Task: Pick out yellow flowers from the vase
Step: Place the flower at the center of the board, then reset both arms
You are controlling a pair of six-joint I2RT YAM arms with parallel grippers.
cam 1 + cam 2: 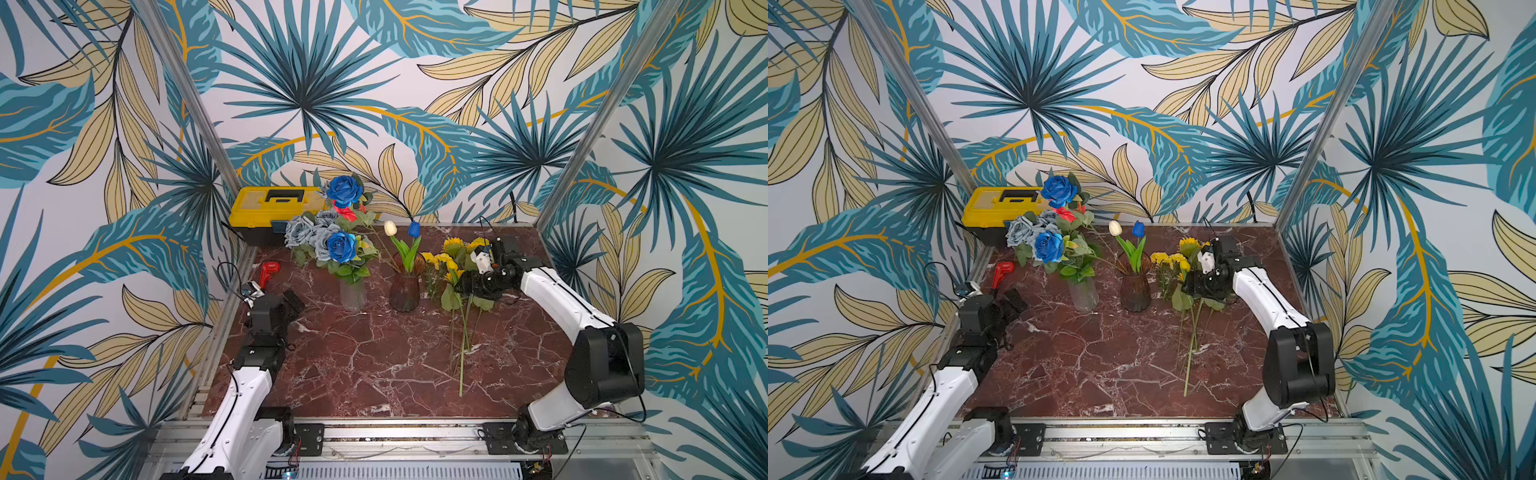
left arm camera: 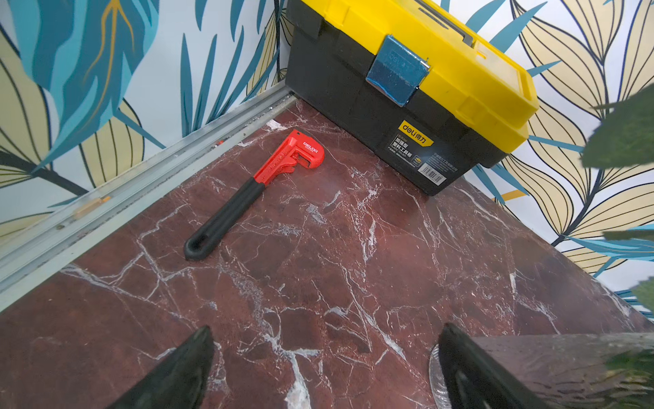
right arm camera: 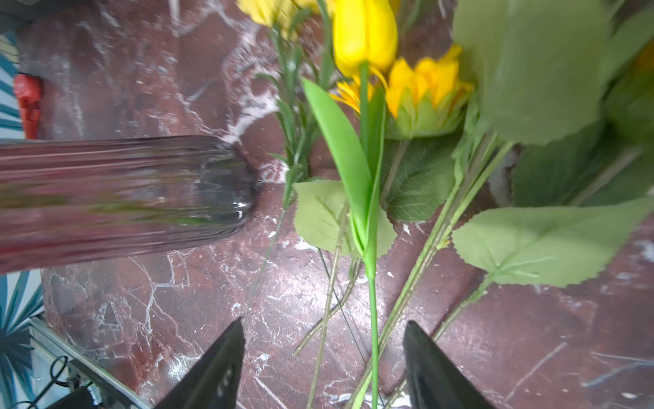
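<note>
R end effector (image 3: 323, 322) is open, fingers apart, nothing pinched. The yellow tulip (image 3: 364, 35) has its green stem (image 3: 373, 318) running lengthwise thru the gap, nearer one finger, touching neither as far as the wrist view shows.

The yellow flowers (image 1: 446, 259) lie in a loose pile on the bench (image 1: 353, 365), just beside the brown vase (image 1: 405, 291) on the R arm's side. Blooms point to the back wall, stem ends to the near edge, so the long axis runs back-to-front. The R end effector hangs low over the leafy upper stems, just short of the blooms.

L end effector (image 2: 326, 329) is wide open and empty, well apart, near the wrench (image 2: 283, 163) and toolbox (image 2: 407, 88). R arm is far nearer.

Probably a lay-down step. Whether any yellow is left in a vase can't be told.
</note>
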